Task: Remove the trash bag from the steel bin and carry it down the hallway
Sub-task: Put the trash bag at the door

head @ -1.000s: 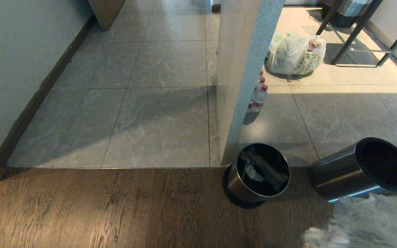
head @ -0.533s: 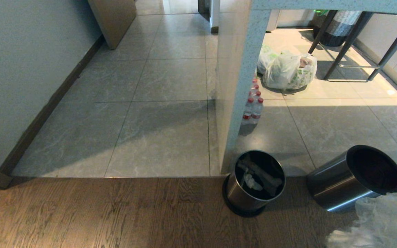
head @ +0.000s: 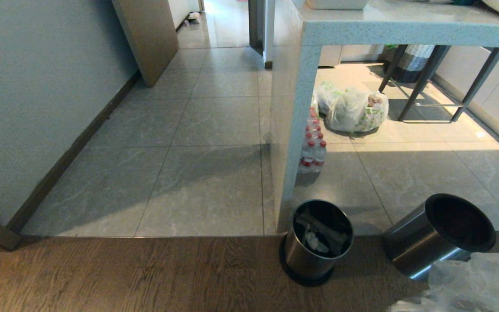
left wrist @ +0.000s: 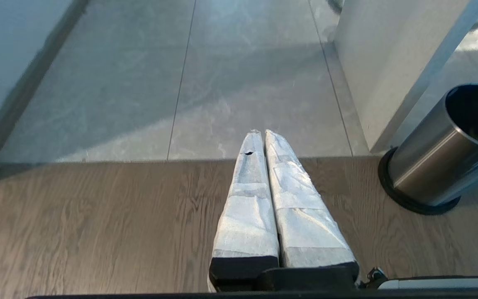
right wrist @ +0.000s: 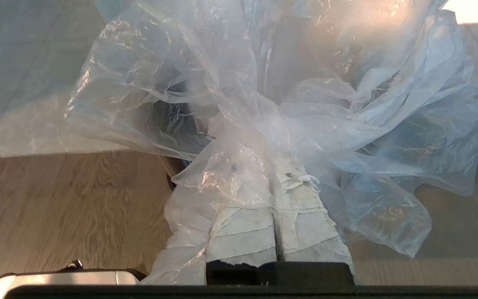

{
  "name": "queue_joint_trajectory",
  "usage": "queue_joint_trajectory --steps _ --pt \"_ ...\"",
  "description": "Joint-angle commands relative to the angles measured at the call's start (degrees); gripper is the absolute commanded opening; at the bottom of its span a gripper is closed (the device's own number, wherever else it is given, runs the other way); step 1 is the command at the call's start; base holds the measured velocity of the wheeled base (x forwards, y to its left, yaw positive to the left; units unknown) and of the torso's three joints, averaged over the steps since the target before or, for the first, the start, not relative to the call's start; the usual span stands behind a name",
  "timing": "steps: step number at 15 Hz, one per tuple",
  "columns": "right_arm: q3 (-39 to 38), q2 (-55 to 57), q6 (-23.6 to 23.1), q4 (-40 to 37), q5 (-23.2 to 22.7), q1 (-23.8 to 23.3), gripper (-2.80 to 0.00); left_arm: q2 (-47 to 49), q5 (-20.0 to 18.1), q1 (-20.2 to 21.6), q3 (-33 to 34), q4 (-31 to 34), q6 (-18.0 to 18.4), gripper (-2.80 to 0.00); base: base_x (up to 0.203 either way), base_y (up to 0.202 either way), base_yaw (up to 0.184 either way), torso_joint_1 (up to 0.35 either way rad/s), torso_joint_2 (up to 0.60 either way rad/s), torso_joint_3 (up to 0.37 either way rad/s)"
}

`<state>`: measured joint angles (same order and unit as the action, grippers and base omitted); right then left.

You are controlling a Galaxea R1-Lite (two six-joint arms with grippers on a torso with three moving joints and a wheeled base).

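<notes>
The trash bag (right wrist: 288, 95), thin, clear and crinkly, is bunched between the taped fingers (right wrist: 243, 232) of my right gripper (right wrist: 273, 166), which is shut on it above the wood floor. In the head view the trash bag (head: 479, 281) shows at the lower right corner. Just beyond it a steel bin (head: 438, 236) stands upright, with a dark, empty-looking inside. A second steel bin (head: 316, 242) stands upright on a black base and holds rubbish. My left gripper (left wrist: 260, 133) is shut on nothing, left of that upright bin (left wrist: 442, 158). The hallway (head: 215, 125) of grey tiles runs ahead.
A speckled stone counter (head: 295, 130) stands on the tiles right of the hallway. Behind its panel are a pack of water bottles (head: 312, 151), white bags with green print (head: 355, 110) and dark stool legs (head: 422, 82). A wall (head: 37, 108) and a door panel (head: 147, 39) bound the left.
The head view has tilted upward: the whole scene slid down the picture and the counter top and farther hallway came into view. The bag stays at the lower right.
</notes>
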<state>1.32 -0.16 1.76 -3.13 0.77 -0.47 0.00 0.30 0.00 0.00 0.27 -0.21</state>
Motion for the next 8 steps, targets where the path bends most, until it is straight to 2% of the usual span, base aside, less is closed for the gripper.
queue_joint_trajectory --steps 1,8 --pt "0.0 0.2 0.0 -0.1 0.0 0.0 -2.8 0.0 0.0 0.0 0.0 0.0 -0.1 -2.8 0.0 0.0 0.0 0.004 0.0 0.203" --pt "0.0 0.1 0.0 0.0 0.0 0.0 -2.8 0.0 0.0 0.0 0.0 0.0 0.0 -2.8 0.0 0.0 0.0 0.001 0.0 0.2"
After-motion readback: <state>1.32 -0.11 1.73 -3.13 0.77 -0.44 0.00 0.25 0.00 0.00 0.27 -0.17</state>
